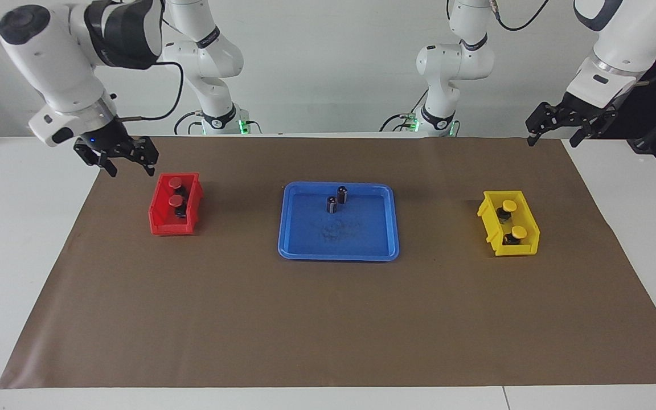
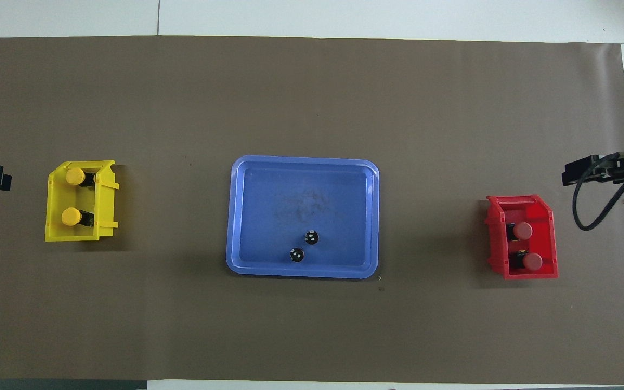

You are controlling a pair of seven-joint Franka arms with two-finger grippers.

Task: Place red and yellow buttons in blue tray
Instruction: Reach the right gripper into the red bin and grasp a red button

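Observation:
Two red buttons (image 1: 176, 183) (image 1: 177, 200) lie in the small red bin (image 1: 163, 225) toward the right arm's end; they also show in the overhead view (image 2: 522, 231) (image 2: 532, 261). Two yellow buttons (image 1: 509, 206) (image 1: 519, 232) lie in the small yellow bin (image 1: 490, 219) toward the left arm's end, also seen from overhead (image 2: 75, 176) (image 2: 71, 216). The blue tray (image 1: 282, 228) (image 2: 301, 161) sits mid-table. My right gripper (image 1: 131, 166) hangs open and empty over the mat's edge beside the red bin. My left gripper (image 1: 556, 138) hangs open and empty over the mat's edge beside the yellow bin.
Two dark capless cylinders (image 1: 342, 195) (image 1: 332, 205) stand upright in the tray's half nearer the robots, also seen from overhead (image 2: 312, 237) (image 2: 297, 254). A brown mat (image 1: 328, 319) covers the white table. A black cable (image 2: 588, 211) hangs by the right gripper.

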